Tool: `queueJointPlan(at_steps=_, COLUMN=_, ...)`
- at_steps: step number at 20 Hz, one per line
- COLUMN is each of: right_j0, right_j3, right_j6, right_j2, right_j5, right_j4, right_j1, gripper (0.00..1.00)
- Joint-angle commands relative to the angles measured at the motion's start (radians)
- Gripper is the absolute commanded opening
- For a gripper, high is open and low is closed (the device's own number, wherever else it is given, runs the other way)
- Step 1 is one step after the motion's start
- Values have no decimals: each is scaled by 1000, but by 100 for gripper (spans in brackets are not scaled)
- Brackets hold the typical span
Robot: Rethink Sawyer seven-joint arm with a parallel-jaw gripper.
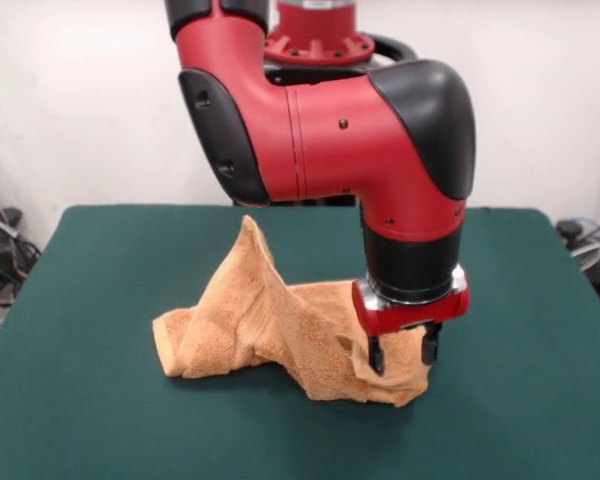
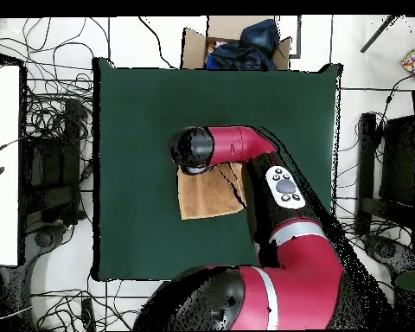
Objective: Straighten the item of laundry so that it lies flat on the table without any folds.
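A: How many towels?
B: One orange-tan towel [image 1: 280, 325], bunched mid-table [image 1: 100, 420], one peak raised.
A: Gripper [image 1: 403, 351]?
B: Fingers apart, seemingly straddling the towel's edge. Overhead, the arm [image 2: 245, 151] hides much; a cardboard box [image 2: 237, 43] sits beyond

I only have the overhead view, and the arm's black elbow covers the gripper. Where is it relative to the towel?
Observer: In the front view the gripper is down at the towel's end on the picture's right, with its tips in the cloth.
Operator: Open or shut?
Observer: Open. The fingers stand apart with a bump of towel between them.
Operator: From above, the towel looks like a flat patch. Is it?
Observer: No. It is bunched up, and one fold stands in a tall peak at the end away from the gripper.
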Motion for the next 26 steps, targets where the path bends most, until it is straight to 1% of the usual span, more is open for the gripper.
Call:
queueJointPlan(at_steps=1, right_j0=-6, right_j3=-75, right_j6=-75, right_j2=59, right_j5=95, right_j4=0, right_j1=55, gripper=100)
queueJointPlan(at_steps=9, right_j0=-43, right_j3=-92, right_j6=-139, right_j2=77, right_j5=70, right_j4=-23, right_j1=74, gripper=100)
queueJointPlan(at_steps=12, right_j0=-38, right_j3=-103, right_j6=-132, right_j2=68, right_j5=70, right_j4=-32, right_j1=84, gripper=100)
queueJointPlan(at_steps=20, right_j0=-10, right_j3=-108, right_j6=-101, right_j2=67, right_j5=87, right_j4=-20, right_j1=87, gripper=100)
queueJointPlan(at_steps=21, right_j0=-33, right_j3=-109, right_j6=-121, right_j2=68, right_j5=93, right_j4=-20, right_j1=87, gripper=100)
queueJointPlan(at_steps=26, right_j0=-26, right_j3=-95, right_j6=-106, right_j2=63, right_j5=83, right_j4=-22, right_j1=88, gripper=100)
